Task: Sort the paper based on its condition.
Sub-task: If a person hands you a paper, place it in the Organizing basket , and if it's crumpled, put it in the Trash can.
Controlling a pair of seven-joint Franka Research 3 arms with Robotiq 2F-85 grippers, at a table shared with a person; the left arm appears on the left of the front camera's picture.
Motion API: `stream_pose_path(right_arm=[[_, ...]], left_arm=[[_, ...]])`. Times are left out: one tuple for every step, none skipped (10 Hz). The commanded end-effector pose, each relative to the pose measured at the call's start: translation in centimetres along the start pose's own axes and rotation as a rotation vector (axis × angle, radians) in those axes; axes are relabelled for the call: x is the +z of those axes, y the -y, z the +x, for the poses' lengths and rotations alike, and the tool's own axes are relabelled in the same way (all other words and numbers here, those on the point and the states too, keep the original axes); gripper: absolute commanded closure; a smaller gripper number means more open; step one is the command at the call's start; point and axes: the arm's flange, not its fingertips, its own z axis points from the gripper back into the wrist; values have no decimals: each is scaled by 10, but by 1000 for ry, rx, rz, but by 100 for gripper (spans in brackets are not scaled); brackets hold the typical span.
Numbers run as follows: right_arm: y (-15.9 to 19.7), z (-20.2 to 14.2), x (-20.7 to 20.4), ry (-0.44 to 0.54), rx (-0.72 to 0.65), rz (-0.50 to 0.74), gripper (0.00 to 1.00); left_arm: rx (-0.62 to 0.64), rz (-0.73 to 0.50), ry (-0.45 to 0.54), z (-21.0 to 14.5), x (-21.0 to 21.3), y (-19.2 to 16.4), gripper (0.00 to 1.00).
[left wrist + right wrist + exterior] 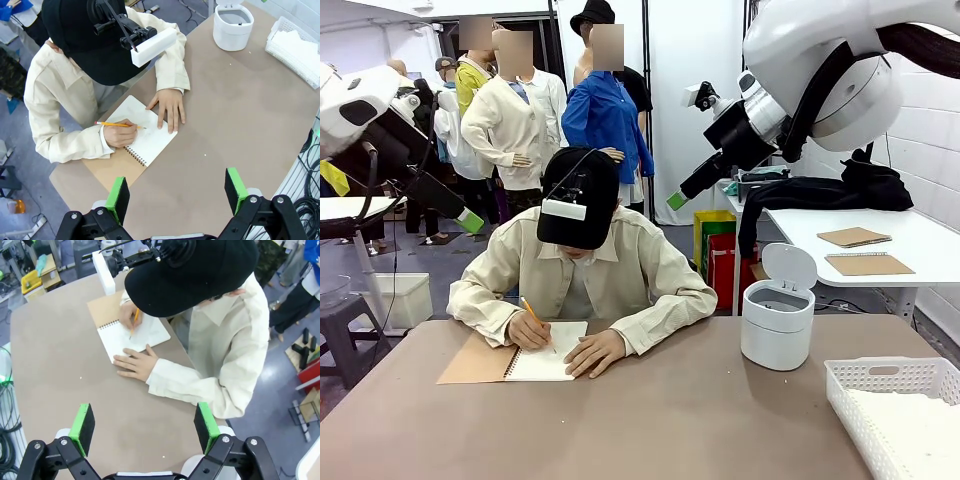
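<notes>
Right gripper (144, 427) agape above brown table (680, 430) with white bin (777, 325), lattice tray (880, 370)

table (700, 420) brown | tray (880, 372) white lattice | paper (915, 430) white | pencil (117, 124) yellow | cap (580, 190) black | shirt (630, 270) cream | notebook cover (475, 362) tan

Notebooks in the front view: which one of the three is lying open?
The notebook on the brown table, in front of the person, shows its white page. The other two notebooks, on the white table, are closed, brown covers up.
</notes>
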Motion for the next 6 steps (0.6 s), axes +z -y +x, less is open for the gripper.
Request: stream_pose_path(right_arm=[[0, 0, 1, 10, -2, 5, 0], [0, 0, 1, 10, -2, 5, 0], [0, 0, 1, 10, -2, 5, 0], [0, 0, 1, 10, -2, 5, 0], [0, 0, 1, 10, -2, 5, 0], [0, 0, 1, 10, -2, 5, 0]], left_arm=[[6, -5, 2, -1, 0, -1, 0], [6, -5, 2, -1, 0, -1, 0], [6, -5, 2, -1, 0, -1, 0], [6, -5, 2, -1, 0, -1, 0], [6, -5, 2, -1, 0, -1, 0], [6, -5, 2, -1, 0, -1, 0]])
